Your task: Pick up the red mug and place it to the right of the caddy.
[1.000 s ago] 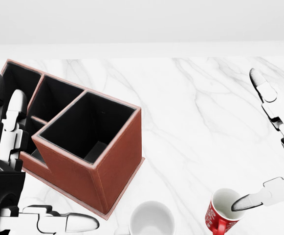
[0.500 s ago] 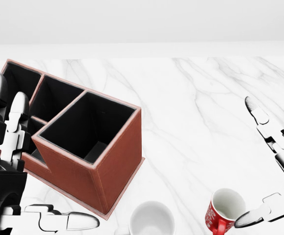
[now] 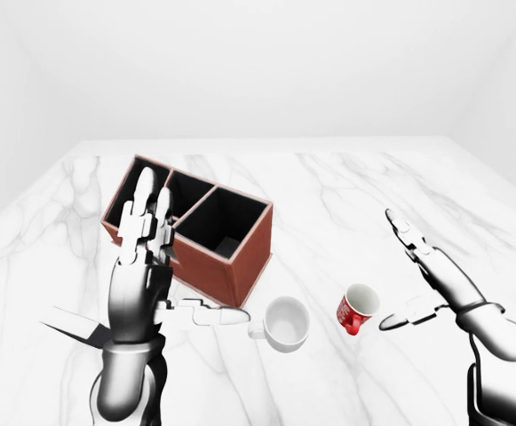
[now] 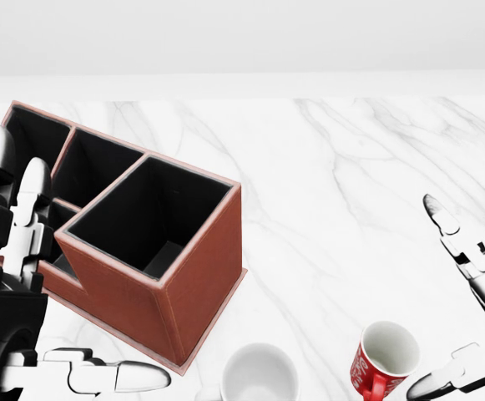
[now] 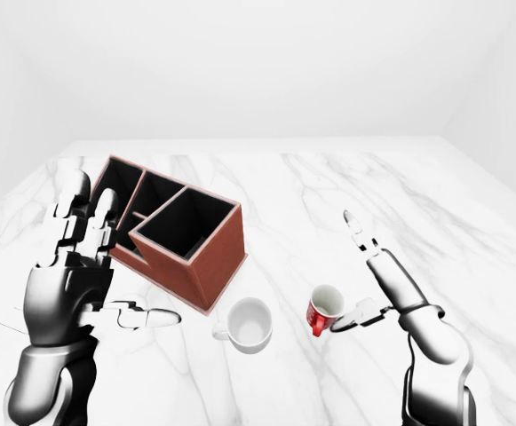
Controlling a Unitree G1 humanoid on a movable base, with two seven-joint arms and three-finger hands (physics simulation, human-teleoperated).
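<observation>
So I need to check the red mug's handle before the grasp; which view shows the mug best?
The left-eye view: the whole red mug shows, upright. The right-eye view shows nearly the same; the head view crops its lower part.

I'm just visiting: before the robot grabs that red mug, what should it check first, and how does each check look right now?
1. Red mug upright, reachable: ok.
2. Right hand open beside the mug, not gripping: ok.
3. Thumb clear of the mug: cannot tell.
4. White mug apart from the red one: ok.
5. Bare table to the right of the caddy in the left-eye view: ok.
6. Left hand open, away from the red mug: ok.
</observation>
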